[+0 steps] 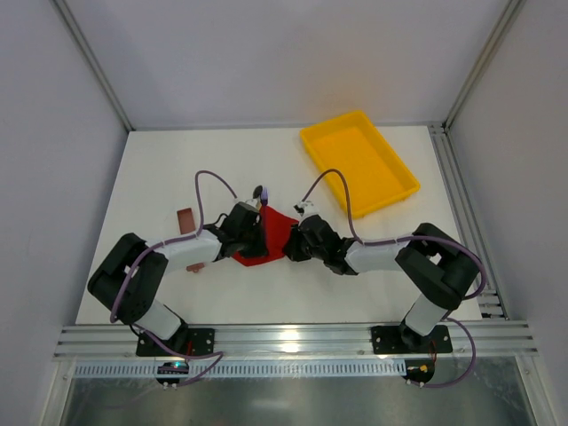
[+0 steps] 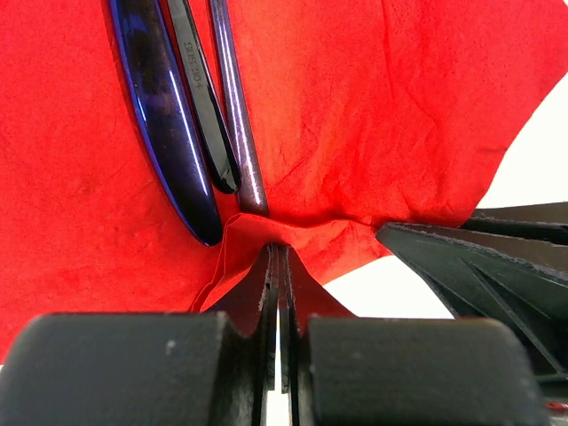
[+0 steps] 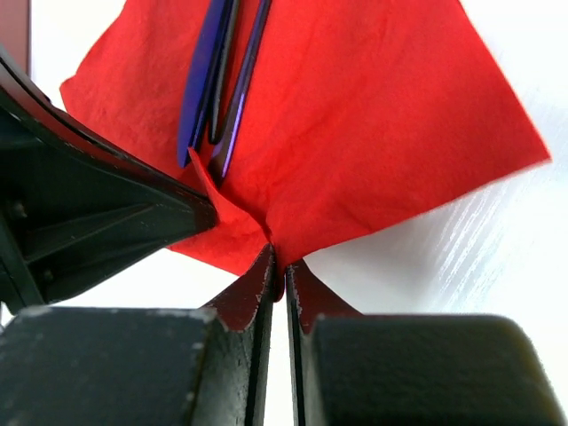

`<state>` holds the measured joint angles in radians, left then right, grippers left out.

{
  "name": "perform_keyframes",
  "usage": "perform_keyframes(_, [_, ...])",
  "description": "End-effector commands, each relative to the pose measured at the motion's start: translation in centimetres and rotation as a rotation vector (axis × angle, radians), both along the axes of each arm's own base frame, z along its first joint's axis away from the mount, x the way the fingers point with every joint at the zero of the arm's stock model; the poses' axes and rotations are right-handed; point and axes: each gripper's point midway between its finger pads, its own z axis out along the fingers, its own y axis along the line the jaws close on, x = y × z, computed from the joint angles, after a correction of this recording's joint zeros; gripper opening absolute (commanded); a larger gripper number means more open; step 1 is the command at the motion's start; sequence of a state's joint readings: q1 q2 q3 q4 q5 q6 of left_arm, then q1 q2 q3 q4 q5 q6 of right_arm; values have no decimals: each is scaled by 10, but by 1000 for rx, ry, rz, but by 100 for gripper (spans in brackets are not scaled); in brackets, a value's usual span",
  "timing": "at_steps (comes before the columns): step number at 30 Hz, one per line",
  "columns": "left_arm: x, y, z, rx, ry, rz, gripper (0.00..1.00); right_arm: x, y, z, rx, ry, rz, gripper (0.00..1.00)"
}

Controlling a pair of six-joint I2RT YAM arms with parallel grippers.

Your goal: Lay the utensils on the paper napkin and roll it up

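- Half the job looks done to me: the utensils [image 2: 164,133] lie together on the paper napkin [image 2: 382,115], so the placing is finished. The rolling has barely begun, with only the near edge lifted into a small fold.
- My left gripper [image 2: 280,259] has its jaws pressed together, pinching the napkin's near edge where it bunches up just below the handle tips.
- My right gripper [image 3: 277,264] is all but closed too, with a thin sliver of red caught between the jaws. It holds the napkin's lowest corner in its wrist view, just beside the left one's grip.
- From overhead, the napkin sits at the middle of the frame on the white surface [image 1: 177,169], between the two grippers. It is well apart from the yellow tray [image 1: 359,164] at upper right.
- It is a thin, bright red sheet, lightly crinkled and mostly flat, with one sharp crease rising near the pinched edge.
- Glossy blue-purple and black, the utensils lie side by side, running from the pinched edge toward the top of both wrist views.
- What I judge is left: carrying that fold over the handles and turning the whole sheet around them.
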<state>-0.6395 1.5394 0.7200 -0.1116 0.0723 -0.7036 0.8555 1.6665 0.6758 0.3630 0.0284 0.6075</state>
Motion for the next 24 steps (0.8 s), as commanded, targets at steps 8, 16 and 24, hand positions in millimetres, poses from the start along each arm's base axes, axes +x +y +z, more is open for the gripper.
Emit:
perform_keyframes(8, [7, -10, 3, -30, -17, 1, 0, 12, 18, 36, 85, -46, -4, 15])
perform_keyframes(16, [7, -9, 2, -33, -18, 5, 0, 5, 26, 36, 92, -38, 21, 20])
perform_keyframes(24, [6, -9, 0, -32, -14, 6, 0, 1, 38, 36, 103, -41, 42, 23])
